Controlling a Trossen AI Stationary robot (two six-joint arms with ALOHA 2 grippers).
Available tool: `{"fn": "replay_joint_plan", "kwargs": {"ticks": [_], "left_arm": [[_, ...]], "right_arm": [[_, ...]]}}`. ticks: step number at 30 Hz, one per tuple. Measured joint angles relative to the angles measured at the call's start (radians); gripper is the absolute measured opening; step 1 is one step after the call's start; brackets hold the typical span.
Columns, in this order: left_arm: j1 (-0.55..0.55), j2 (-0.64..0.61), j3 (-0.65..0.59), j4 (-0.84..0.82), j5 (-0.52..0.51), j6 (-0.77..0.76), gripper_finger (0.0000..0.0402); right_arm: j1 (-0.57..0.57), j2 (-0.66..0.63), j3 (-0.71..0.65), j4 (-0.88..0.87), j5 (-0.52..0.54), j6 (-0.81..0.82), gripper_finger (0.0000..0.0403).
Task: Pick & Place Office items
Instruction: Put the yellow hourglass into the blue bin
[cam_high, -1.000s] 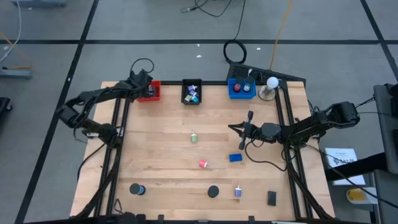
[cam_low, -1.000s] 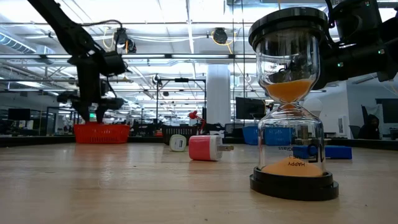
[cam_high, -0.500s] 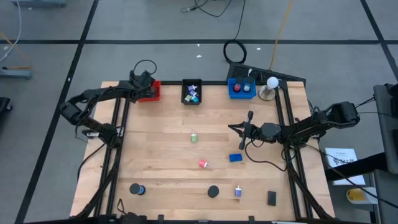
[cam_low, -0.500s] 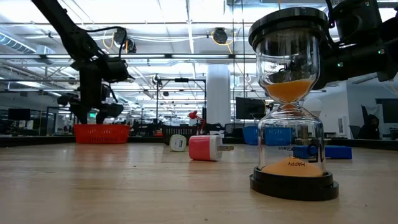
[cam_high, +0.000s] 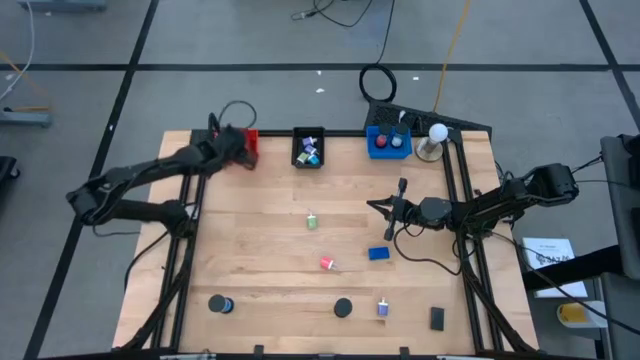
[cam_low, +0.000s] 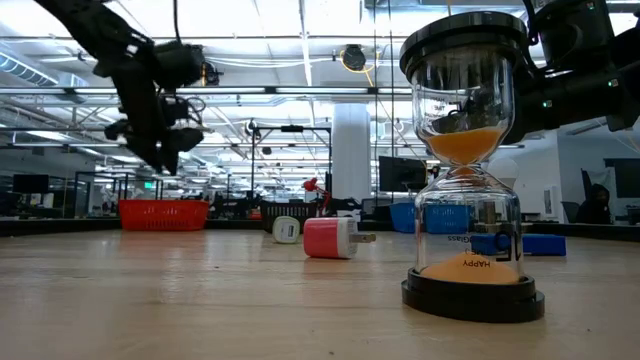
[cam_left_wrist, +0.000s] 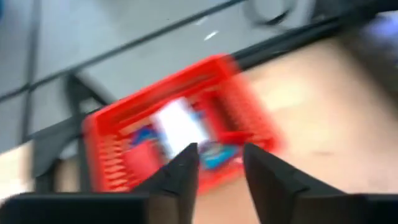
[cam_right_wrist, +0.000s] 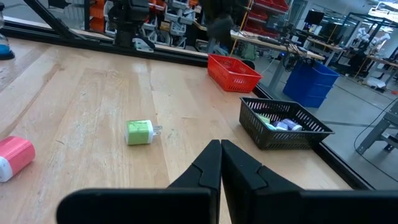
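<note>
Sorting station, wooden desk (cam_high: 270, 240), mid-task. Left pincer (cam_left_wrist: 219, 163): raised above the red tray (cam_high: 247, 146) at the far left corner, fingers parted with a clear gap and nothing between them; the wrist view looks down into the tray, a stance that suggests a drop-off point. Red tray contents: a white piece and something blue, too blurred to name. Black tray (cam_high: 307, 148), far edge centre: several small teal, purple and blue pieces heaped together. Blue tray (cam_high: 387, 142), far edge right, just beside the white ball-shaped lamp (cam_high: 436, 132): a red piece and a pale one visible. Right pincer (cam_right_wrist: 221, 163): hovering over the right half of the desk, fingers pressed together and empty, apparently waiting. Office items not yet sorted, all lying loose on the desk: green charger plug (cam_high: 312, 222) near the middle; pink-red charger plug (cam_high: 327, 263) nearer the front; blue block (cam_high: 378, 254) beside it, towards the right arm; along the front edge a black-and-blue disc (cam_high: 219, 304), an hourglass (cam_low: 468, 160), a small purple-and-white piece (cam_high: 383, 307) and a black block (cam_high: 437, 318). Judged roughly half done.
</note>
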Motion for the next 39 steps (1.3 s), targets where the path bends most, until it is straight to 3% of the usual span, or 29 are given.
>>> {"fn": "replay_joint_plan", "kwargs": {"ticks": [5, 10, 14, 22, 28, 35, 39], "left_arm": [[-0.176, -0.097, -0.2, 0.37, 0.111, 0.063, 0.0069], [-0.34, -0.117, -0.458, 0.963, 0.227, 0.117, 0.0014], [-0.438, -0.08, -0.587, 1.297, 0.264, 0.173, 0.0009], [-0.579, -0.049, -0.617, 1.34, 0.263, 0.254, 0.0014], [-0.696, -0.004, -0.617, 1.42, 0.23, 0.301, 0.0009], [-0.763, 0.149, -0.614, 1.611, 0.19, 0.326, 0.0004], [-0.769, 0.259, -0.584, 1.665, 0.19, 0.317, 0.0013]], "right_arm": [[0.0, 0.0, 0.0, 0.0, 0.0, 0.0, 0.0004], [0.0, 0.0, 0.0, 0.0, 0.0, 0.0, 0.0004], [0.0, 0.0, 0.0, 0.0, 0.0, 0.0, 0.0004], [0.0, 0.0, 0.0, 0.0, 0.0, 0.018, 0.0004], [0.0, 0.0, 0.0, 0.039, -0.004, 0.207, 0.0004], [-0.036, 0.002, 0.007, 0.053, -0.133, 0.422, 0.0004], [-0.042, 0.002, 0.009, 0.086, -0.154, 0.431, 0.0004]]}}
